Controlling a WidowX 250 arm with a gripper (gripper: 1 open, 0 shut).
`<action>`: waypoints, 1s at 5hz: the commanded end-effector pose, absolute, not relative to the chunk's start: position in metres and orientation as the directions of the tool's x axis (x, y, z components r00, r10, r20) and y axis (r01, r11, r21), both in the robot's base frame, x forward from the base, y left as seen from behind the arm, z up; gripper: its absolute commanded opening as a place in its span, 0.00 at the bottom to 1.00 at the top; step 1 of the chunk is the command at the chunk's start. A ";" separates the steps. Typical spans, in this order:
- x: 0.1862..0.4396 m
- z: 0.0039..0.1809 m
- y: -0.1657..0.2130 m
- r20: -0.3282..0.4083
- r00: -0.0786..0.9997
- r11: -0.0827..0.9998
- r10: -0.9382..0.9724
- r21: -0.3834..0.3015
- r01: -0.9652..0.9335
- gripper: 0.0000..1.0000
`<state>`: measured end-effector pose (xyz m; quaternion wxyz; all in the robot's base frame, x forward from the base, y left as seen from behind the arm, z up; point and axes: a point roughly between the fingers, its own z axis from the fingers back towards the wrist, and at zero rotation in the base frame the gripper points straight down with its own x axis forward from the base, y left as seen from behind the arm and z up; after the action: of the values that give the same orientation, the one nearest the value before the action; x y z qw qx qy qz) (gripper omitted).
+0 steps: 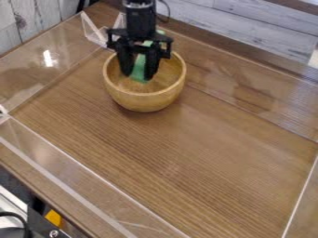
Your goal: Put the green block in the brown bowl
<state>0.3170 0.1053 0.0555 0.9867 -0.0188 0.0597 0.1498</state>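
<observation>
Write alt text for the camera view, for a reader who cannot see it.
A black end effector pointing straight down holds a green block upright inside a light-brown wooden bowl. The bowl sits near the far edge of a dark wood-grain table bordered by clear plastic walls.

Bowl (pixel 145 82) on the table (pixel 199 158) toward its far left, block (pixel 141 67) upright inside the bowl, between the pincer (pixel 140 69) fingers

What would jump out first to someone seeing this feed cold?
The black pincer at the upper left, pointing down into the brown bowl, with the green block held upright between its fingers. The bright green stands out against the wooden table, which is bare from the centre forward.
</observation>
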 end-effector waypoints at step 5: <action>0.330 0.107 0.092 0.000 0.880 0.880 0.475 -0.023 -0.475 0.00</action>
<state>0.3222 0.0875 0.0905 0.9705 -0.0141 0.0271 0.2393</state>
